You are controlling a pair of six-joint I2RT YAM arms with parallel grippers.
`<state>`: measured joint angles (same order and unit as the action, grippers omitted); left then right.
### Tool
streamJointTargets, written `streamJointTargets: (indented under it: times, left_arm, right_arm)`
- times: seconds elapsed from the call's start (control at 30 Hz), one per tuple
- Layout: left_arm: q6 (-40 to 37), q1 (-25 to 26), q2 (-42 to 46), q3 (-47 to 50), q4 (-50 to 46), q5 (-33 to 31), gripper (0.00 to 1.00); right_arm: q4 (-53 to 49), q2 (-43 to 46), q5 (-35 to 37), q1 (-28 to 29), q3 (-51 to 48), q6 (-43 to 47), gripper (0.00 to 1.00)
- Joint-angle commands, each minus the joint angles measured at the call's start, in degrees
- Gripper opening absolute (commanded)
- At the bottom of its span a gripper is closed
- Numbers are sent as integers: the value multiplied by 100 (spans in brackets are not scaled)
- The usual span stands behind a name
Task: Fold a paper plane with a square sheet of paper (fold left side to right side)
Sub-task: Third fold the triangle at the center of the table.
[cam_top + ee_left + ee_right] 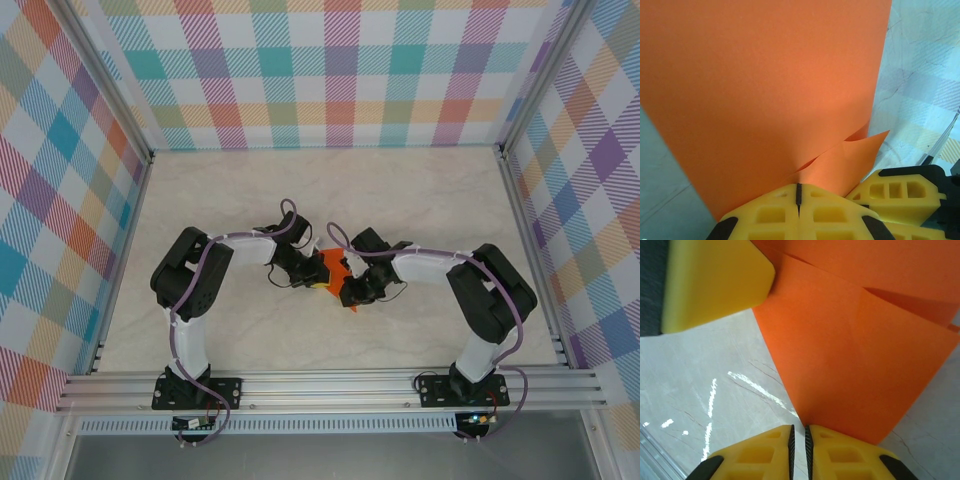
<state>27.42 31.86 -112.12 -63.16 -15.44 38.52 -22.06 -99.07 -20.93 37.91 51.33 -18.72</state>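
There is one sheet of paper [332,266], bright orange, held about the middle of the worktop [420,190], a little toward its near edge. It sits between two hands, one on each of the two arms. From above, the hands cover most of it. A patch of orange shows between them and a small tip shows just below the right hand [350,290], so its outline is hard to make out there.

The left hand [312,282] is at the sheet's left side. Its own camera shows the left hand [798,192] with its two yellow fingers pressed together, clamped on the sheet [765,90]. The paper rises from the fingertips and is cut off at the top and left of that view. A small pointed flap sticks out beside the grip, and a yellow finger [900,192] of the right hand lies just to the right.

In the right wrist view, the right hand [799,432] has its fingers nearly together, with a thin slit between them. One corner of the sheet [860,350] comes down to that slit. Whether it is pinched cannot be told. At least two overlapping layers with crease lines show here, and one finger [715,285] of the left hand touches the sheet's upper left edge.
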Motion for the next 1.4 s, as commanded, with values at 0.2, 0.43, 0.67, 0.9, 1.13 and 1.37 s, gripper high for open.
streamJointTargets:
  times: [0.2,0.43,0.67,0.9,1.13,1.37]
  left_arm:
    - [-66,40,-269,119,-517,-688,1]
    - [-64,40,-228,80,-563,-690,1]
    - [-53,49,-171,21,-574,-645,1]
    - [-44,73,-153,5,-584,-651,1]
    - [-44,84,-101,-13,-593,-649,1]
    - [13,99,227,-13,-540,-613,5]
  right_arm:
    - [-488,449,318,-46,-792,-269,10]
    - [-742,941,198,-56,-1083,-299,9]
    - [-985,1502,95,-58,-454,-329,9]
    - [-549,669,45,-34,130,-541,1]
    - [-609,101,224,-38,225,-578,0]
    - [-741,-176,480,-38,-146,-716,0]
